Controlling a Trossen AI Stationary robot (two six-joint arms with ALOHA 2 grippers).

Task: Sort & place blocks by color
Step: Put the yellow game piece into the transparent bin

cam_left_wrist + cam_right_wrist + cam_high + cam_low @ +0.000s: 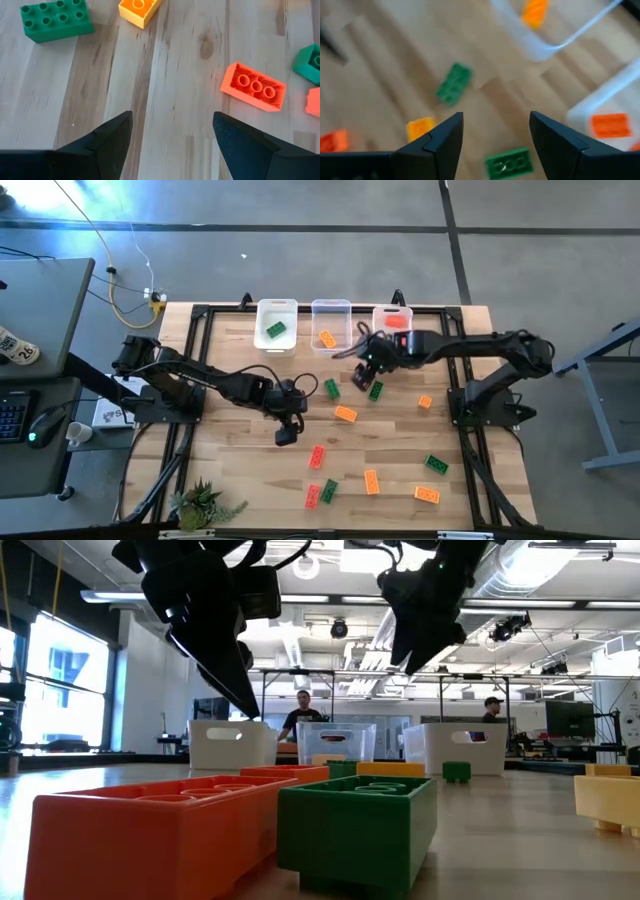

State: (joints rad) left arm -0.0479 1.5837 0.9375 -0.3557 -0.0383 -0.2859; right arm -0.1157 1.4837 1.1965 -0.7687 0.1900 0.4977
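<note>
Blocks (345,414) look light, rigid, slick; I'd pinch their long flat sides; right hand (366,370) and left hand (287,426) hover spread, empty.

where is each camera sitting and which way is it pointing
High view: above the table, looking straight down; both arms show, left gripper and right gripper open, three bins along the far edge.
Low view: at table height, looking level past blocks toward the bins and room; both arms hang in from above.
Left wrist view: looks down past its own open fingers at bare wood and blocks.
Right wrist view: looks past its open fingers at blocks and bins.
Shared: the orange block in the middle bin shows in high and right wrist views.
</note>
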